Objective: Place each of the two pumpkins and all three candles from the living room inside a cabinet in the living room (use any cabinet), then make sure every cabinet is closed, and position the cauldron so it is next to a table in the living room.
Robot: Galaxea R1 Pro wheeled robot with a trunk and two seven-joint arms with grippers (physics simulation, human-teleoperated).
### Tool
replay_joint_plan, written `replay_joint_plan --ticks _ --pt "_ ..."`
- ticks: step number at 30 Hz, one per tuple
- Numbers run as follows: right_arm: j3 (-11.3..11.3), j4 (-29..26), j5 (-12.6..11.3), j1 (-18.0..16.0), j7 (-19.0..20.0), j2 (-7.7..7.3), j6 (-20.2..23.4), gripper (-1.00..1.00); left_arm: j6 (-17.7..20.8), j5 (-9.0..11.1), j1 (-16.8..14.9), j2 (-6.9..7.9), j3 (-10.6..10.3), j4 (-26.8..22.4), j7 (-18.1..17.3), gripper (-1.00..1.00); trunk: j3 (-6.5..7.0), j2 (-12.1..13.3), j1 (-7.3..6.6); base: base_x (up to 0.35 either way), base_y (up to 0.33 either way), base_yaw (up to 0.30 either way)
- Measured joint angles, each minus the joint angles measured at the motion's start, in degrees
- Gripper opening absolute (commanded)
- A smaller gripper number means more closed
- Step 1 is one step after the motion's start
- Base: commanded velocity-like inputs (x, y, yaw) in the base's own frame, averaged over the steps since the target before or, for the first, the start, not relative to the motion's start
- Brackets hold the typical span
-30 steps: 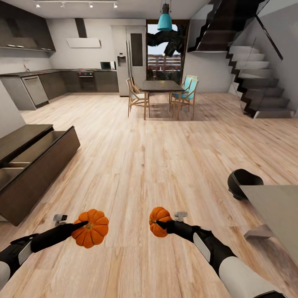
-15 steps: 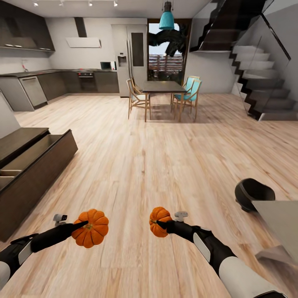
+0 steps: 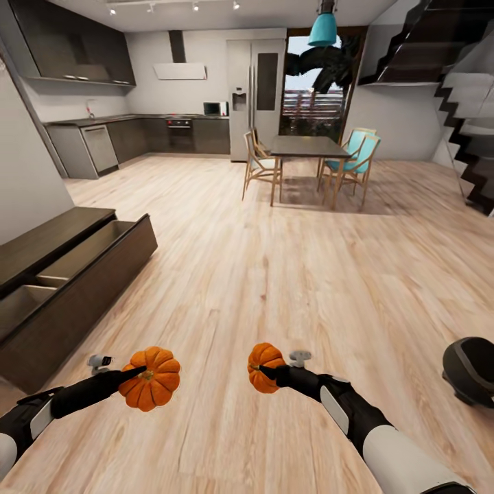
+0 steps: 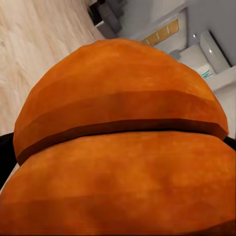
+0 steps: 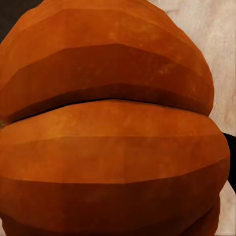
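**Two pumpkins in hand, drawer open to the left**

Two grippers, each pinching a pumpkin: the left gripper [image 3: 137, 374] is clamped on the larger-looking left pumpkin [image 3: 151, 378], and the right gripper [image 3: 264, 374] grips the right pumpkin [image 3: 263, 368] from the side. Both are carried low in front of the trunk, over the plank floor [image 3: 274, 274], well apart from each other. In each wrist view the orange ribs sit right against the lens – left pumpkin [image 4: 123, 147], right pumpkin [image 5: 108, 137] – which suggests firm, deep holds.

Outward to the robot's left stands the cabinet [image 3: 82, 295], long and dark, with its drawer pulled open and the divided interior showing. The cauldron [image 3: 470, 370] sits on the floor to the right. Beyond lie the dining table [image 3: 305, 146] and the kitchen.

The step in hand looks like the carry to that drawer. To do it well, I judge:
- turn and roll the base until the open drawer lies squarely ahead, not off at the side
- keep both holds tight while moving
- stop short of the drawer front – the arms need room to reach over its edge
- lower each pumpkin into a compartment before letting go, one arm at a time
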Motion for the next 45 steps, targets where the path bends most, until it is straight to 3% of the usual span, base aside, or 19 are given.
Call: replay_joint_plan --ticks 8,45 --pt "-0.05 0.00 -0.06 0.00 0.28 -0.02 0.01 -1.00 0.00 0.00 0.00 0.00 -0.03 0.00 0.06 -1.00 0.00 0.00 0.00 0.338 0.000 0.200" --pt "-0.05 0.03 -0.09 0.00 0.33 -0.10 -0.08 -1.00 0.09 -0.01 0.00 -0.09 -0.01 0.00 0.09 -1.00 0.00 0.00 0.00 0.338 0.000 0.001"
